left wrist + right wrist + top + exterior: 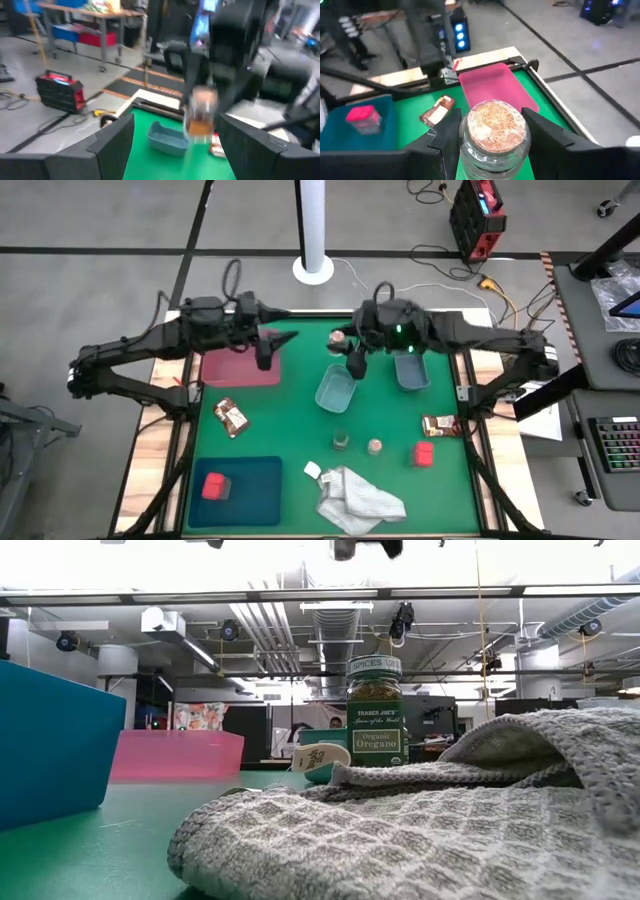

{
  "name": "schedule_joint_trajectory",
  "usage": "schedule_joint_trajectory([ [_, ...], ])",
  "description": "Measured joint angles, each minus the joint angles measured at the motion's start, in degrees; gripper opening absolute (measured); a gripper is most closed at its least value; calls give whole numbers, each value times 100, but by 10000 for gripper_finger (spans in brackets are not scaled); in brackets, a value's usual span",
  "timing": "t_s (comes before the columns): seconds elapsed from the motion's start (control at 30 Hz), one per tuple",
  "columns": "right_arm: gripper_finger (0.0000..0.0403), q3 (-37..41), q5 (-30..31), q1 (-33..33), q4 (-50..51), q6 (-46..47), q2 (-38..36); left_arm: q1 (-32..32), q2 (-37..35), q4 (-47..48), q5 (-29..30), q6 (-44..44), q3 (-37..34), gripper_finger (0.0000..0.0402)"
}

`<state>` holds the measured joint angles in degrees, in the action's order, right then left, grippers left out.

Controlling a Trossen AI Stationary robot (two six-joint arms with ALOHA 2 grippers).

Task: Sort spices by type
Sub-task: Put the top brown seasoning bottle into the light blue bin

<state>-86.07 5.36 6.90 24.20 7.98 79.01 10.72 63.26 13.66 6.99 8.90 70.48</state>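
High view, left to right. Pink block (216, 486) sits on the teal tray (255, 505) at near left; a brown foil sachet (231, 417) lies on the green tabletop (290, 435) just beyond it. Left hand (272, 342) hangs over the pink tray (240, 368) at far left, fingers spread wide and empty, which the left wrist view confirms.

Right hand (354, 360) is at far centre, clamped on a tan-topped jar (495, 131). Right wrist view shows that jar upright between the two fingers (445, 140), cork top up. The jar's long axis is vertical, so my guess is it goes down as it stands, no turning needed.

Key relation: a bluish tub (336, 388) lies just near of the right hand, almost under it, and a second tub (411, 370) sits just to its right. The right arm is the closer one to both; the left hand is well apart from them.

Still loose on the tabletop: a dark green jar (341, 441) beside a second tan-topped jar (375, 447) near centre, then a second sachet (440, 425) and a second pink block (425, 453) at right. Cloth (355, 498) lies at near centre.
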Motion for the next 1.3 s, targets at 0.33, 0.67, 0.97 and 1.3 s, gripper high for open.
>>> schedule_joint_trajectory([
  [0.33,168,3485,1400,-200,-3134,1201,-312,-2,-603,5,114,70,0,267],
  [0.67,168,4126,1725,-464,-4669,1332,1097,-2,-577,101,211,20,0,268],
  [0.97,168,4126,2391,-752,-5112,1390,1850,-2,-554,163,211,42,0,268],
  [1.3,168,4126,2626,-775,-5116,1020,2065,-2,-556,161,471,-89,0,268],
])
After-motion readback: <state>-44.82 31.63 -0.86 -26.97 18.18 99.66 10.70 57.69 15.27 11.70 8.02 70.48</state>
